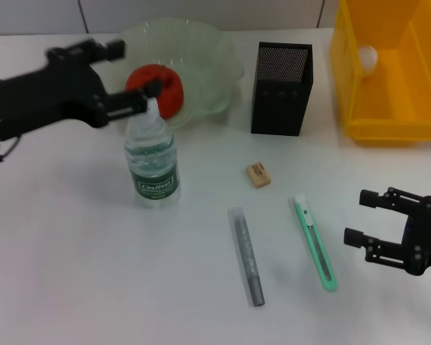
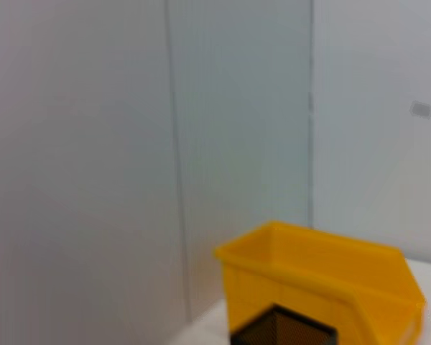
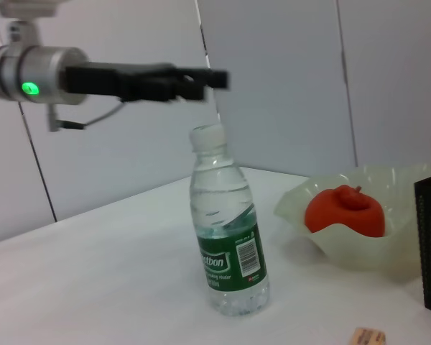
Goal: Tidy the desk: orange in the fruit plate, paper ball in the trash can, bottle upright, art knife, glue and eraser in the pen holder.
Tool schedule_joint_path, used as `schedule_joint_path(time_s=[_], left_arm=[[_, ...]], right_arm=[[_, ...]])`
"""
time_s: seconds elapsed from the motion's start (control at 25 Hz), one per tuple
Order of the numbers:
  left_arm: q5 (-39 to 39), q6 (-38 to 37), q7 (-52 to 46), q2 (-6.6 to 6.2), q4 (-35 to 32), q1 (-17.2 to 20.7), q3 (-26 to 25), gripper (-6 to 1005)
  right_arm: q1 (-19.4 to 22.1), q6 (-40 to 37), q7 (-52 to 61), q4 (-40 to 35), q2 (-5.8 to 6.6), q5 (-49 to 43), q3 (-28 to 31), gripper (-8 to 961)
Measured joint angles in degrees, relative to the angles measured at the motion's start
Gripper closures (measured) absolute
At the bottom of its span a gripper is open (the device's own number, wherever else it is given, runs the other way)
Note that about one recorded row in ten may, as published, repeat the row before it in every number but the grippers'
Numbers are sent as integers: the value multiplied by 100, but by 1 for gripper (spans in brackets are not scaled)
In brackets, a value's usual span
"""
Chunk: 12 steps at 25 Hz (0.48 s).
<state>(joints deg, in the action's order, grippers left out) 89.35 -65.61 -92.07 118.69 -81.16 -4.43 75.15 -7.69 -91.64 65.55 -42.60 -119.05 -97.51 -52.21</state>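
The water bottle (image 1: pixel 152 157) stands upright on the table; it also shows in the right wrist view (image 3: pixel 226 237). My left gripper (image 1: pixel 135 72) is open just above and behind its cap, not touching it; the right wrist view shows it (image 3: pixel 194 77) over the cap. The orange (image 1: pixel 160 86) lies in the pale green fruit plate (image 1: pixel 215 65). The paper ball (image 1: pixel 367 57) lies in the yellow trash bin (image 1: pixel 388 122). The eraser (image 1: pixel 258 175), grey glue stick (image 1: pixel 248 255) and green art knife (image 1: pixel 316 243) lie on the table. My right gripper (image 1: pixel 360 218) is open and empty, right of the knife.
The black mesh pen holder (image 1: pixel 281 88) stands between the plate and the bin. The left wrist view shows the bin (image 2: pixel 323 280) and the pen holder's top (image 2: pixel 284 329) against a wall. The right wrist view shows the plate (image 3: pixel 359 244), orange (image 3: pixel 345 210) and eraser (image 3: pixel 366 336).
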Motion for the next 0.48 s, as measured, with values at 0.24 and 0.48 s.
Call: schedule_joint_path(time_s=[0.24, 0.48], left_arm=[[-1190, -1303, 1758, 0, 416, 454, -47, 201], [-1842, -2596, 3708, -20, 2704, 57, -84, 201]], right_arm=[[36, -69, 697, -495, 10, -36, 88, 210], [62, -441, 1833, -1731, 0, -448, 85, 210]])
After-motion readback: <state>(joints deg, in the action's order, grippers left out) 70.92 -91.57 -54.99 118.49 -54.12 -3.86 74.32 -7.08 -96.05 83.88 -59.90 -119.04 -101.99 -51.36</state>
